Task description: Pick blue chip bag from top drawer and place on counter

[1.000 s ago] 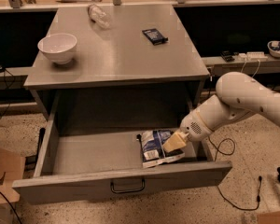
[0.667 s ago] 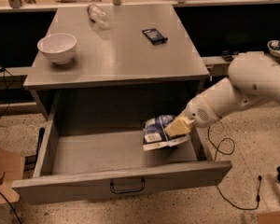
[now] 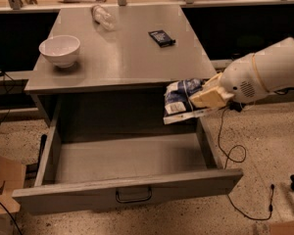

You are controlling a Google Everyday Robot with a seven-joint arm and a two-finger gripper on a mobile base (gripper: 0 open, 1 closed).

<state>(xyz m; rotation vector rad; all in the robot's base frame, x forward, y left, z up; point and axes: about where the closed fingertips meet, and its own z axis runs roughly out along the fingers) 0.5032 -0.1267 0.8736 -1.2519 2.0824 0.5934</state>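
Holds blue chip bag (image 3: 178, 98) clamped in gripper (image 3: 197, 102), clear above open top drawer (image 3: 88, 194), at counter (image 3: 127, 55) front-right edge; leaves only placement.

The blue chip bag (image 3: 179, 98) is blue and white, with a white label patch. The cream end effector (image 3: 206, 98) grips it at the right front edge of the grey brushed worktop (image 3: 127, 58). The top drawer (image 3: 127, 163) is grey too. The bowl (image 3: 60, 50) is white; the small box (image 3: 161, 37) seems dark blue.
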